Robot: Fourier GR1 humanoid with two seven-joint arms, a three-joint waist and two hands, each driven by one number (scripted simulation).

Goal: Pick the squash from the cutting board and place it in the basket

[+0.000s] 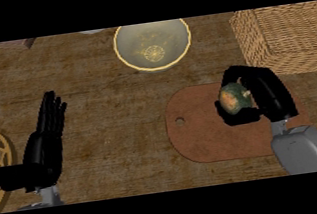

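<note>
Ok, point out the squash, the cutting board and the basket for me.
squash (233, 97), head view, on its orange-green skin showing inside the right hand.
cutting board (207, 140), head view, on its bare brown surface.
basket (289, 31), head view, on its woven wall.

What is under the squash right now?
The brown cutting board lies beneath the squash. The right hand curls round it, hiding whether it touches the board.

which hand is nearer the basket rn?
Right. The right hand is curled round the squash over the cutting board, just below-left of the basket. The left hand rests open far across the counter at the view's left.
</note>
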